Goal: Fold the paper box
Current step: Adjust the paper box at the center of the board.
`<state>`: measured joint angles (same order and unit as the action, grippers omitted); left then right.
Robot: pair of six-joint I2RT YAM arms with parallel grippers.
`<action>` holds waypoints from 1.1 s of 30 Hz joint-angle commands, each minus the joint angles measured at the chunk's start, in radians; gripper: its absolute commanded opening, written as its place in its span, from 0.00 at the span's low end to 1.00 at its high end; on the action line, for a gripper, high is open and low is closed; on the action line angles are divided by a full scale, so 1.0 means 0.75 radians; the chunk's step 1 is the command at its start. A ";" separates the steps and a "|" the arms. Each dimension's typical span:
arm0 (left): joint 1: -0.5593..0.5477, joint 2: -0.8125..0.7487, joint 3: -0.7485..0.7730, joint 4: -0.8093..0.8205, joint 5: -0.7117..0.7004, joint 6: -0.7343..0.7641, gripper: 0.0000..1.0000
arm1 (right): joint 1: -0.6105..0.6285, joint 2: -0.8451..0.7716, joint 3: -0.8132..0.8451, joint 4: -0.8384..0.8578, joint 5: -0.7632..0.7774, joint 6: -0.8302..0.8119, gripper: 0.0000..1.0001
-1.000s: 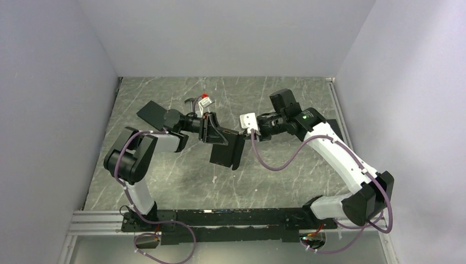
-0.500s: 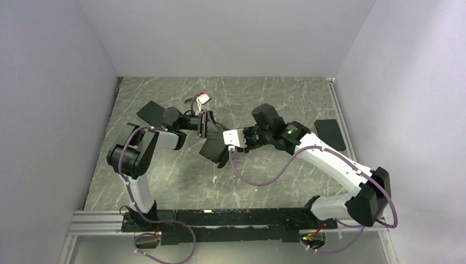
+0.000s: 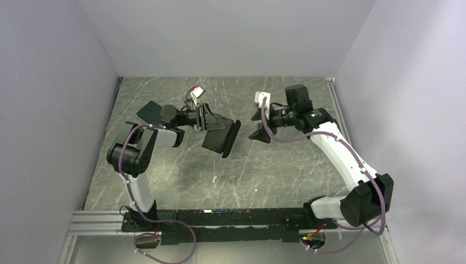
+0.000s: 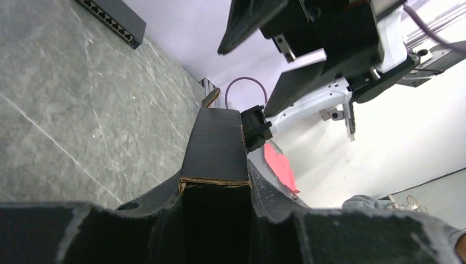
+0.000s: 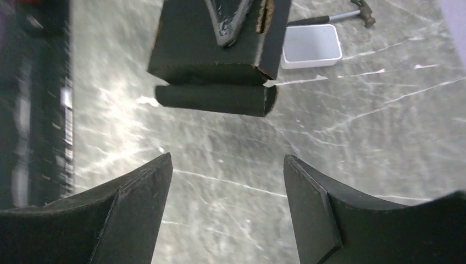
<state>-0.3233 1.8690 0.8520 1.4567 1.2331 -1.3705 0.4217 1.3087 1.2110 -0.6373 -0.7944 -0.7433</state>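
Top external view: the paper box [image 3: 220, 136] is released by the right fingers [image 5: 137, 209], now spread and withdrawn; only the left fingers [image 4: 66, 231] are kept pinched on it, folding unfinished.

We are bending the left arm [image 3: 134, 159] at the elbow and turning its wrist toward the centre. The left gripper [image 3: 204, 117] is clamping the paper box [image 3: 220, 136] between its fingers. We are reaching the right arm [image 3: 340, 154] forward. The right gripper [image 5: 226, 158] is facing the left gripper, its jaws spread wide and gripping nothing.
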 commanded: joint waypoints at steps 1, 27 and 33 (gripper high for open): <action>0.000 -0.125 0.036 0.026 0.040 0.181 0.00 | -0.179 -0.029 0.003 0.323 -0.480 0.611 0.78; -0.074 -0.493 0.010 -0.755 0.021 1.045 0.00 | -0.185 0.192 -0.344 1.483 -0.563 2.272 0.56; -0.047 -0.500 -0.012 -0.653 0.002 0.955 0.00 | -0.187 0.195 -0.348 1.476 -0.556 2.267 0.39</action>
<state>-0.3717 1.5398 0.8398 0.8680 1.2533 -0.6132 0.2840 1.4837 0.9531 0.4732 -1.2133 0.9836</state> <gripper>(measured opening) 0.341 0.443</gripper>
